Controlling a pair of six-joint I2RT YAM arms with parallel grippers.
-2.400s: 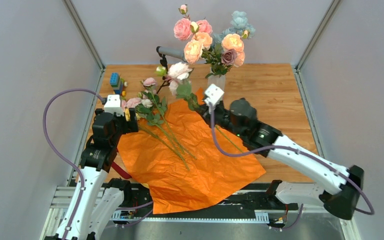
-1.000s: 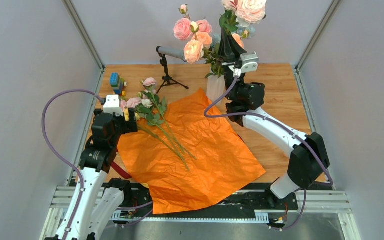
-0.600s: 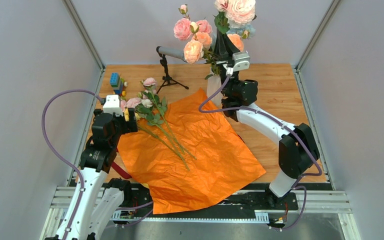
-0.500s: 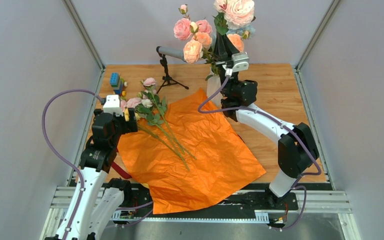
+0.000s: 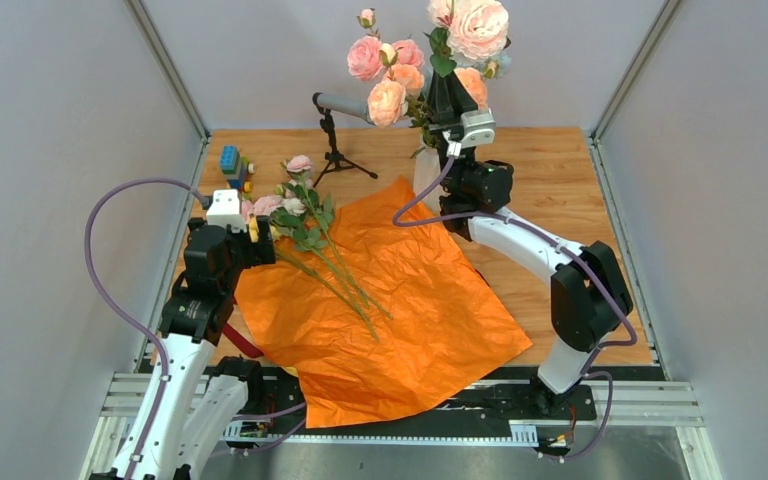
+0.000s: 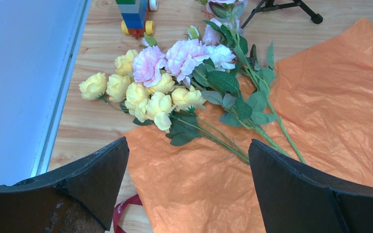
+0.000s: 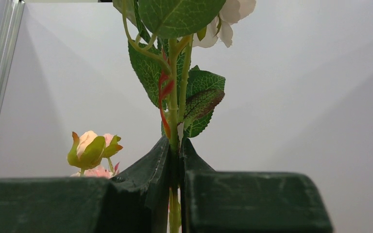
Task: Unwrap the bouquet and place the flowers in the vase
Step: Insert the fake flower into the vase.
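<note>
Gripping a single rose stem (image 7: 174,111), my right hand (image 7: 176,145) is shut tight on it, fingers pointing upward, with the green leaves fanning out just above the fingertips. From overhead, that right hand is raised at the far side of the worktop (image 5: 560,170), over the vase (image 5: 426,180), and the large cream-pink bloom (image 5: 478,25) of the held stem stands above everything else. The vase is upright just past the far corner of the orange paper sheet (image 5: 400,300); several pink and peach roses (image 5: 390,75) already rise from it, beside the bloom I hold. Whether the lower end of my stem is inside the vase mouth I cannot tell; the arm hides it. A small pink-and-green bud (image 7: 90,148) shows to the left of my right fingers. My left hand (image 6: 188,143) is wide open and holds nothing, hovering over the left edge of the flattened sheet. Ahead of it lie the remaining flowers (image 6: 175,92): yellow, pink and white heads on bare wood, their stems running back across the paper. A dark red ribbon (image 6: 126,213) pokes out from beneath the sheet's near left edge. A toy of coloured blocks (image 5: 232,165) and a microphone stand (image 5: 335,150) sit beyond the loose flowers.
</note>
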